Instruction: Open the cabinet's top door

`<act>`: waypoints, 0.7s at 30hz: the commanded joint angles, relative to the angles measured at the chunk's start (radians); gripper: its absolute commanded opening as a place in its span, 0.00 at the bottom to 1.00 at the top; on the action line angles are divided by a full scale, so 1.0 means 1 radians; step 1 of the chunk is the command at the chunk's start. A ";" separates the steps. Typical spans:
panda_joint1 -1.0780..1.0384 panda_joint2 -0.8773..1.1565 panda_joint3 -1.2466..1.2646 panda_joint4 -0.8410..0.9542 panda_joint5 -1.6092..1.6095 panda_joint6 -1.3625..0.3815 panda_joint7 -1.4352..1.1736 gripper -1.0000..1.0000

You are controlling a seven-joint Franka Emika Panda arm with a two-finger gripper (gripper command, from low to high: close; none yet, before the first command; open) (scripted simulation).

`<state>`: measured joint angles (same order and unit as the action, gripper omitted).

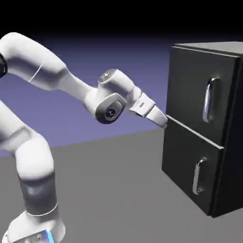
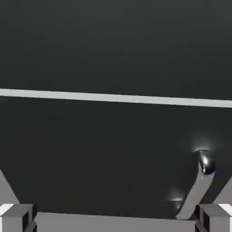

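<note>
Wide-open end effector (image 2: pixel 116 218) points toward the black cabinet (image 1: pixel 193 133), holding nothing.

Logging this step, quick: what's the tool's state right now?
Tool: open, fingertips wide apart, holding nothing.

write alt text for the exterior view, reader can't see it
A white jointed robot arm reaches toward a tall black cabinet, its gripper near the front. The flat black upper door and black lower door, both closed, each have a silver bar handle.
</note>
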<state>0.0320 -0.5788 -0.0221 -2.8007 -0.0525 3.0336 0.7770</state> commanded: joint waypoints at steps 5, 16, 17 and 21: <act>0.083 -0.037 -0.092 0.039 -0.218 -0.014 0.149 0.50; 0.265 -0.117 -0.294 0.123 -0.696 -0.045 0.478 0.50; 0.282 -0.124 -0.312 0.131 -0.739 -0.048 0.508 0.50; 0.348 -0.154 -0.385 0.162 -0.913 -0.059 0.627 0.50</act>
<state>0.3798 -0.7325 -0.4075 -2.6389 -0.9657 2.9742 1.4041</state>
